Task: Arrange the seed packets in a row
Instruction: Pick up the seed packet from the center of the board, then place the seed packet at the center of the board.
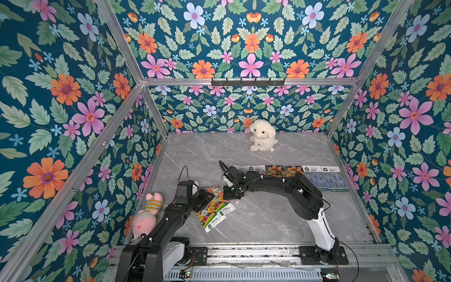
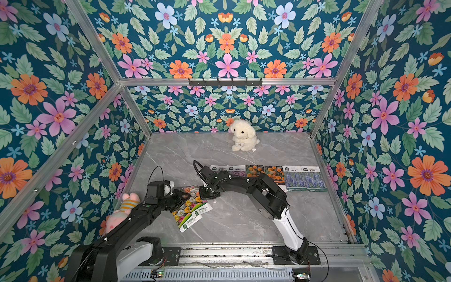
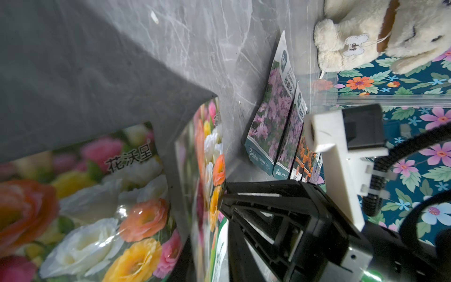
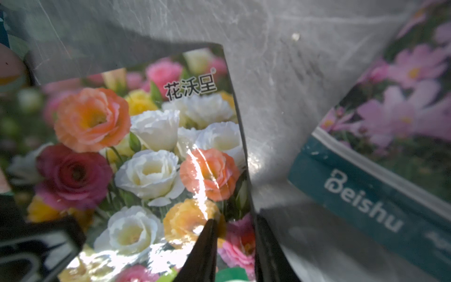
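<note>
Two multicolour seed packets point(image 1: 214, 210) lie overlapped and askew at the left front of the grey table point(image 1: 268, 219). Further back, pink-purple point(image 1: 246, 169), marigold point(image 1: 280, 171) and lavender point(image 1: 322, 178) packets sit side by side in a row. My left gripper point(image 1: 203, 196) hovers low over the pair's far left corner; its jaws are at a packet's raised edge. My right gripper point(image 4: 235, 219) is open astride a multicolour packet's point(image 4: 151, 151) edge, one finger point(image 4: 205, 244) over the print, the other just off it. In the left wrist view one multicolour packet point(image 3: 97, 207) fills the near field.
A white plush dog point(image 1: 262, 135) sits at the back wall. A pink plush toy point(image 1: 146, 214) lies against the left wall beside my left arm. Flowered walls close in three sides, and a metal rail point(image 1: 244, 251) runs along the front.
</note>
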You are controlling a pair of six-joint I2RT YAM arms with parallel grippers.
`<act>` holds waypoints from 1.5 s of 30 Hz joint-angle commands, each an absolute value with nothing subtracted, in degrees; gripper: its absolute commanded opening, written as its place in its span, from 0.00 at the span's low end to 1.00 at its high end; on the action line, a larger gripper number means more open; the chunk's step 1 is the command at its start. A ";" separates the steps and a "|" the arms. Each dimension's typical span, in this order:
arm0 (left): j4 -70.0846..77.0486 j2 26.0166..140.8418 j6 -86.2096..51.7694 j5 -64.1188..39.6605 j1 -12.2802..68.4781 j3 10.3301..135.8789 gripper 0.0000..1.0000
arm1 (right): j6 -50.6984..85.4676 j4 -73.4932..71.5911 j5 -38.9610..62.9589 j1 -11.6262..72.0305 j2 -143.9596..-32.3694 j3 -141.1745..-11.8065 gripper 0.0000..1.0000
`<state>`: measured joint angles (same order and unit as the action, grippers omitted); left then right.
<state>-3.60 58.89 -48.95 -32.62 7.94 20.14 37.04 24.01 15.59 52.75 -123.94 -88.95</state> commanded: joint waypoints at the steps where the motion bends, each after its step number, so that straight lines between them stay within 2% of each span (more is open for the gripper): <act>1: -6.95 58.53 -46.22 -30.05 7.90 21.32 0.15 | 38.82 27.45 14.55 52.32 -122.42 -87.74 0.32; 5: -9.65 58.66 -43.78 -28.55 7.91 23.67 0.00 | 40.24 23.51 14.06 51.56 -116.25 -84.57 0.38; 7: -11.82 58.96 -42.02 -27.28 7.91 25.87 0.00 | 41.79 19.95 13.27 50.77 -111.64 -81.41 0.45; 11: -17.64 60.27 -37.25 -24.84 7.90 32.08 0.00 | 43.14 16.89 9.39 48.78 -103.16 -76.23 0.53; 16: -26.54 63.63 -27.45 -23.03 7.91 44.26 0.00 | 42.25 14.42 4.68 44.99 -91.87 -68.93 0.73; 21: -32.48 71.65 -18.91 -23.12 8.00 57.99 0.00 | 38.80 16.61 1.25 39.63 -84.91 -64.73 0.85; 25: -32.78 80.09 -13.43 -27.94 8.47 66.85 0.00 | 36.24 16.27 -1.45 34.86 -79.30 -59.93 0.95; 29: -34.20 89.10 -9.25 -30.32 8.74 73.55 0.00 | 35.36 16.30 -0.01 29.58 -74.45 -55.81 0.97; 34: -37.95 98.74 -4.76 -28.52 8.78 80.56 0.00 | 34.39 17.36 1.58 25.43 -70.39 -52.42 0.97; 45: -40.45 108.64 -2.03 -29.56 8.61 85.10 0.00 | 34.36 20.78 1.72 24.11 -68.11 -51.59 0.97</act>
